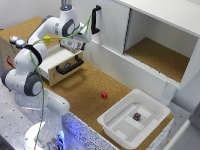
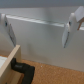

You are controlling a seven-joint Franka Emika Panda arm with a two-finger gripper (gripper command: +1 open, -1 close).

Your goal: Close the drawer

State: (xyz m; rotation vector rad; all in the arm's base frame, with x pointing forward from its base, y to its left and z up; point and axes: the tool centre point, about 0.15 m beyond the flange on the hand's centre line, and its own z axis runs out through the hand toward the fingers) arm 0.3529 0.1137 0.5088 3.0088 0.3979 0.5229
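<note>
From my seat, the drawer [image 1: 64,64] stands pulled out of its cork-topped box [image 1: 20,35] at about nine o'clock in the exterior view, its black bar handle [image 1: 70,65] facing the open worktop [image 1: 85,90]. My jaws [image 1: 74,44] hang spread wide and empty above the drawer's handle side, close to the white cabinet door [image 1: 107,22]. The wrist view confirms it: both fingers [image 2: 67,31] well apart, nothing between them, with the drawer's wooden edge [image 2: 12,59] and handle low in one corner.

The risk I see is position. The jaws sit above and before the drawer front, not behind it, so I judge I must come down in front of the handle to push. Dropping straight down could knock the front panel or snag the handle. A glancing, off-centre push might skew the drawer or shift the whole box. The cabinet door is close enough to clip while coming down.
</note>
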